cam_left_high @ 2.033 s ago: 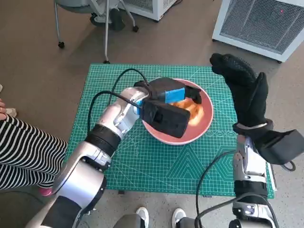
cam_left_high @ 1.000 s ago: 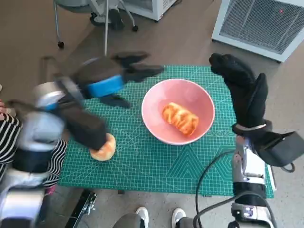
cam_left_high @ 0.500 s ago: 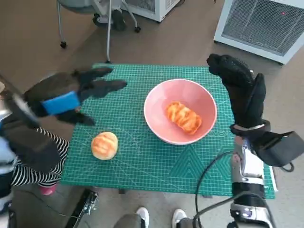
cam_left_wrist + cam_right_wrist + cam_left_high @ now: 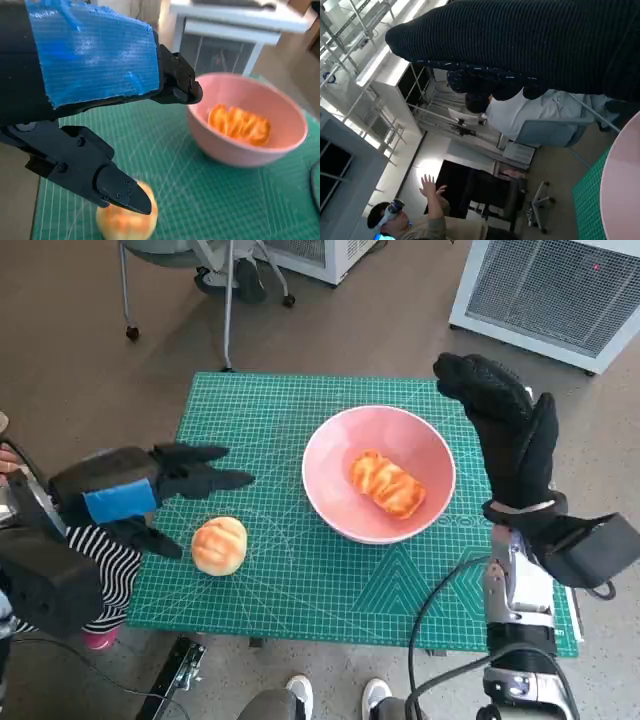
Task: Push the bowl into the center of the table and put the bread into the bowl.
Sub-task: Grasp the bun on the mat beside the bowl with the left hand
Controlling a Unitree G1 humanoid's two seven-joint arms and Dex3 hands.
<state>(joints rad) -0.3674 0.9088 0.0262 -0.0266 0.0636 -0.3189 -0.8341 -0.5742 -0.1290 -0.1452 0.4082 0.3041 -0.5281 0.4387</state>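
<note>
**One bread in the bowl, one bun on the mat**

My left hand [image 4: 140,495] hangs over the left edge of the green mat [image 4: 300,580], fingers spread and holding nothing. Just beside it, near the mat's front left, lies a round bun [image 4: 220,545]. In my left wrist view the bun [image 4: 127,217] sits just under one fingertip; I cannot tell whether they touch. From the head view the hand is close beside the bun, not around it.

The pink bowl [image 4: 330,455] stands upright near the middle of the mat, a little toward my right. A twisted orange-brown bread [image 4: 387,484] lies inside it, on the bottom. My left wrist view shows the same bowl [image 4: 280,152] with the bread [image 4: 239,125] in it, well apart from the bun.

My right hand [image 4: 510,435], in its black glove, is raised upright at the right side of the mat, just beside the bowl's rim. Its fingers are extended and it grips nothing.

My right wrist view catches the glove, a sliver of the bowl's rim, and a person [image 4: 407,222] in the room with a hand raised.
</note>
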